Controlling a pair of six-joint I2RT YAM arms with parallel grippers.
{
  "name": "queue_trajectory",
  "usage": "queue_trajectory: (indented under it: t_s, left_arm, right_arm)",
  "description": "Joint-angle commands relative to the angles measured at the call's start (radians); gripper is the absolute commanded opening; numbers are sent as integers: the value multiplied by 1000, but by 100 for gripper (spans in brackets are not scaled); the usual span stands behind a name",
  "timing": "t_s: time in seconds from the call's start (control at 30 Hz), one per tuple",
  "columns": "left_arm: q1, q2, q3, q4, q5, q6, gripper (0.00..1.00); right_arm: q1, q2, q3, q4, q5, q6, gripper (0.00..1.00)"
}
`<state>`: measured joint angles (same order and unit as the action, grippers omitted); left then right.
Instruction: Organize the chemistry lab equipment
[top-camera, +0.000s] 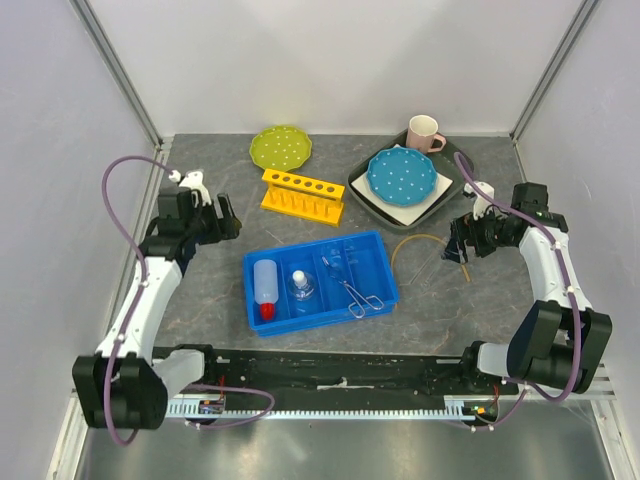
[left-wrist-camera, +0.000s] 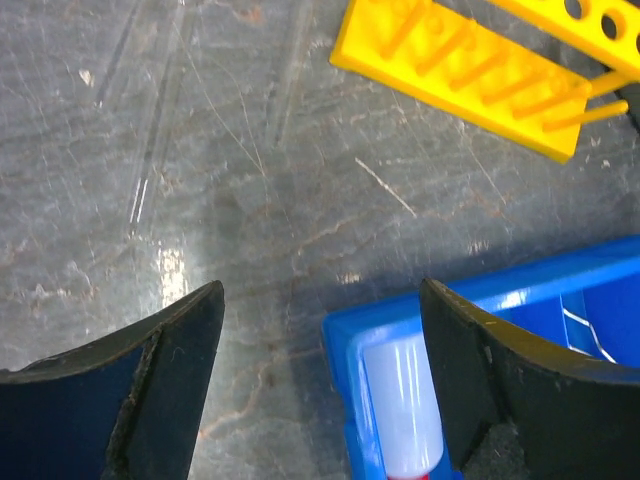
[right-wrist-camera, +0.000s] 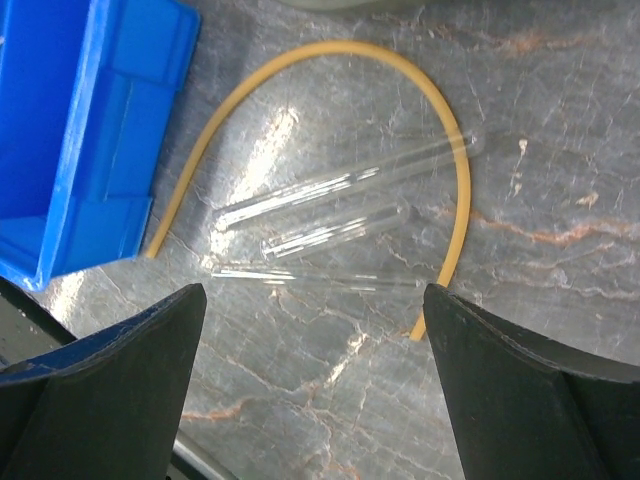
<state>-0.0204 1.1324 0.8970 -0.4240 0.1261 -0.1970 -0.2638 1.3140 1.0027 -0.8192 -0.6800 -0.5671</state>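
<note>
Both end effectors stand wide open and empty. The left end effector (left-wrist-camera: 320, 300) hangs over the far left corner of the blue tray (top-camera: 322, 316), where the white squeeze bottle (top-camera: 265, 288) lies (red nozzle toward the near side), with the glass flask (top-camera: 301, 287) and metal tongs (top-camera: 358, 297) in compartments to its right. The right end effector (right-wrist-camera: 312, 300) hovers above the tan tubing (right-wrist-camera: 330, 55), which arcs on the desk (top-camera: 210, 300) around three clear glass tubes (right-wrist-camera: 340, 185) beside the tray.
</note>
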Motion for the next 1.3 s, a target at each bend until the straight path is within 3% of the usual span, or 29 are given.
queue_trajectory:
  t_s: [0.0, 0.2, 0.73, 1.07, 1.27]
  left_arm:
    - [2, -120, -75, -4, 41, -21, 85]
    - [2, -226, -127, -19, 32, -1, 85]
    - [2, -212, -130, 2, 37, -5, 82]
    - [5, 67, 35, -10, -14, 14, 80]
    - [8, 266, 186, -59, 50, 39, 70]
  right_arm:
    - [-2, -16, 10, -90, 54, -86, 97]
    - [17, 16, 28, -120, 59, -188, 97]
    - [158, -4, 40, -71, 74, -117, 96]
    - [159, -44, -25, 57, -19, -27, 96]
    - [159, -47, -72, 113, -59, -24, 97]
